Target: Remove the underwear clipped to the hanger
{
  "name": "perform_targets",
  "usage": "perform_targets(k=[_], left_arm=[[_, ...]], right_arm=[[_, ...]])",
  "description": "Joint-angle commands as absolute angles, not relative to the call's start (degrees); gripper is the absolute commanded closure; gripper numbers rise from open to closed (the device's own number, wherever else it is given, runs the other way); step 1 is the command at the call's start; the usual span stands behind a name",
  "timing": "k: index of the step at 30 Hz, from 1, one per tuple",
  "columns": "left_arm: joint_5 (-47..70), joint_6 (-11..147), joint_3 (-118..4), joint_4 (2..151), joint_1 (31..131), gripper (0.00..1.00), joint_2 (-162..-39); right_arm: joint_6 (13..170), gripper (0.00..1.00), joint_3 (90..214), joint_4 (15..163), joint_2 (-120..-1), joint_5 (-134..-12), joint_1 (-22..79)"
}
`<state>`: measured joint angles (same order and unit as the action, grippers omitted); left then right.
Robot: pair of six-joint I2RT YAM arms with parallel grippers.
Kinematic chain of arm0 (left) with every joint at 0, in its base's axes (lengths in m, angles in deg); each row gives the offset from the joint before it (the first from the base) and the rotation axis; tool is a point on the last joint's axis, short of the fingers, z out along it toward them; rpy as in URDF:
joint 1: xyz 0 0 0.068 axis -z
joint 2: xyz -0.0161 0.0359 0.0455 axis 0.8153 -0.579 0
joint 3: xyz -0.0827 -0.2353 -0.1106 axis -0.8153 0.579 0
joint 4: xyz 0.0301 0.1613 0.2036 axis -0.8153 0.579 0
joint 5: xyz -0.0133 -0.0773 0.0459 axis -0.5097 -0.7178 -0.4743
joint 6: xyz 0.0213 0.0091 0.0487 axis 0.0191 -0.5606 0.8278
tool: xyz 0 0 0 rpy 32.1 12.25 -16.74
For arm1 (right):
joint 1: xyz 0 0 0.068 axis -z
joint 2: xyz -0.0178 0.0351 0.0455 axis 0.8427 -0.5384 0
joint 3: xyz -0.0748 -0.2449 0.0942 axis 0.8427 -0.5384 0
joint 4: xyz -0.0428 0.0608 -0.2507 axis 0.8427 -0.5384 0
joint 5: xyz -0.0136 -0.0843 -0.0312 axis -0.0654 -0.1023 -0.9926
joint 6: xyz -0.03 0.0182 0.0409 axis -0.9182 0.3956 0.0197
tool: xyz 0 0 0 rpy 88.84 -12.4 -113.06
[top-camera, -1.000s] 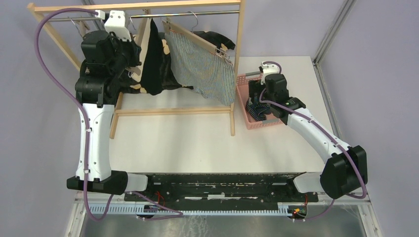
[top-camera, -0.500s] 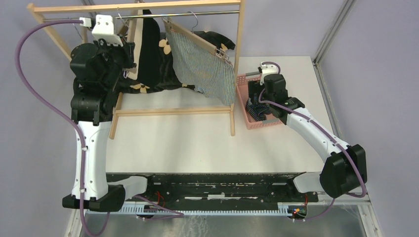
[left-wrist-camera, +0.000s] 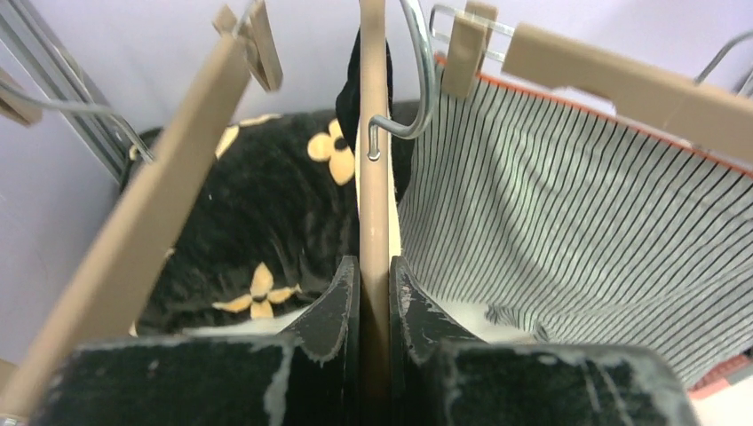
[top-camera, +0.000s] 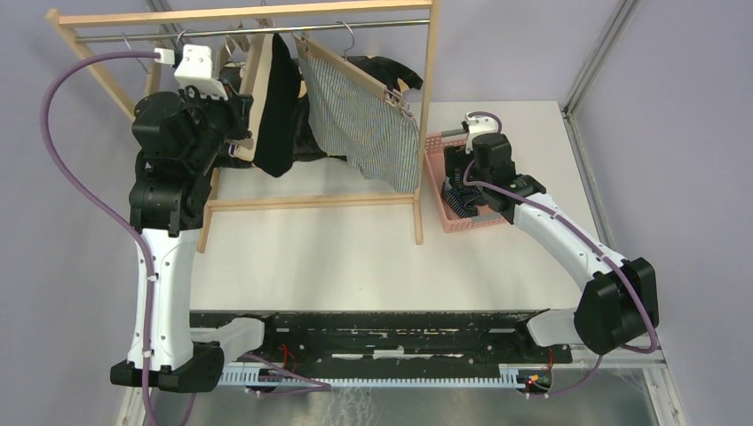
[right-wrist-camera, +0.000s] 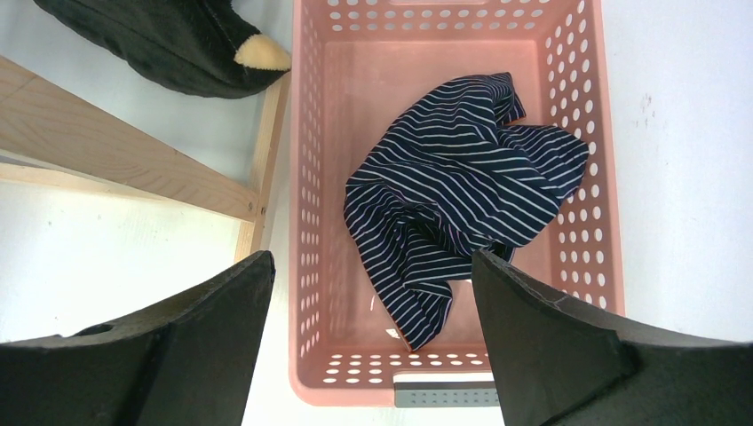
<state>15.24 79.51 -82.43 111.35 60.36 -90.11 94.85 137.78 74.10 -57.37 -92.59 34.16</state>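
Found left end effector (left-wrist-camera: 374,297) clamped nearly shut on the edge-on wooden hanger (left-wrist-camera: 373,177), upper left of the overhead frame. Noted black underwear (top-camera: 275,115) hanging at that hanger, and grey-white striped underwear (top-camera: 364,124) clipped to the neighbouring hanger (top-camera: 351,71) at upper centre. Found right end effector (right-wrist-camera: 371,259) spread wide, gripping nothing, above the pink basket (right-wrist-camera: 306,204) at centre right of the tabletop (top-camera: 355,257). Noted navy striped underwear (right-wrist-camera: 453,195) lying crumpled inside the basket.

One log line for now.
left gripper shut on tan wooden hanger | right gripper open over pink perforated basket | navy white-striped underwear in basket | grey-white striped underwear clipped
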Motion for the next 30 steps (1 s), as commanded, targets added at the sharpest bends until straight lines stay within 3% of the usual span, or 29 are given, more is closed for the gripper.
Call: perform_targets(k=[1, 9, 14, 20, 30], left_arm=[[14.5, 77.26, -79.98, 112.65, 60.24, 0.97, -87.65], [12.43, 79.82, -76.48, 123.7, 60.21, 0.97, -82.51], [9.9, 80.39, -70.99, 133.38, 60.22, 0.97, -76.37], [-1.97, 79.96, -56.84, 133.1, 60.2, 0.97, -66.26], [-25.63, 76.56, -48.39, 123.84, 60.22, 0.97, -61.32]], right_arm=[[94.41, 0.1, 139.79, 74.96, -57.06, -93.17, 33.9], [94.28, 0.1, 139.83, 75.08, -57.27, -92.06, 33.89], [95.53, 0.1, 140.23, 75.18, -56.71, -85.22, 33.85], [93.92, 0.1, 141.37, 74.2, -56.15, -64.45, 33.72], [94.07, 0.11, 137.65, 81.82, -48.57, -28.49, 33.06]])
